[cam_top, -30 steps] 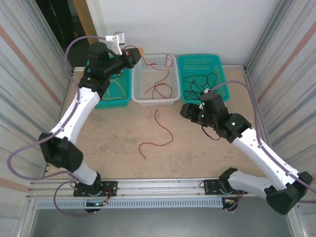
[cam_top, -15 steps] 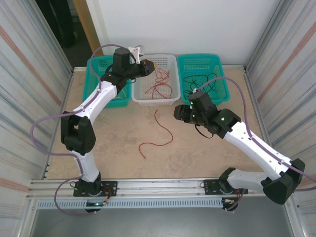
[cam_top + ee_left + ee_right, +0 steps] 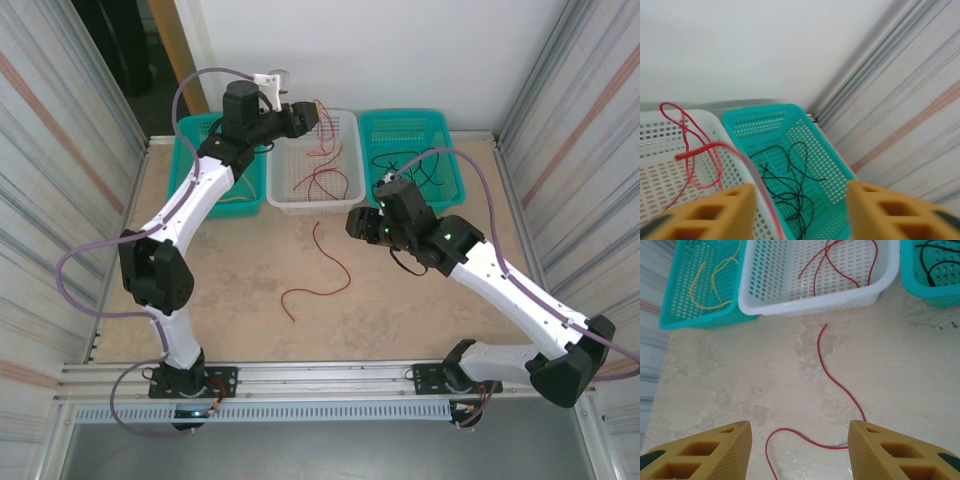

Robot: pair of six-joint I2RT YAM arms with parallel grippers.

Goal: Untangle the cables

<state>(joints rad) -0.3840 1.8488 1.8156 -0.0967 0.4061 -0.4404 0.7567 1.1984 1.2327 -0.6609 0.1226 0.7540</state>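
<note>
Most of the sorting is judged done. On the table (image 3: 230, 280) three baskets are counted in a row at the far edge, two teal with one white between them. Yellow cables (image 3: 712, 306) are kept in the left teal basket (image 3: 243, 208), red cables (image 3: 322, 180) in the white basket (image 3: 312, 207), and black cables (image 3: 790, 195) in the right teal basket (image 3: 410, 113). The strands in each cannot be counted. The left gripper (image 3: 800, 205) is held over the white basket, jaws apart, nothing gripped. The right gripper (image 3: 800, 440) is hung over the table, also parted and empty. One red cable (image 3: 838, 387) is left loose on the table near the white basket, not yet binned.
</note>
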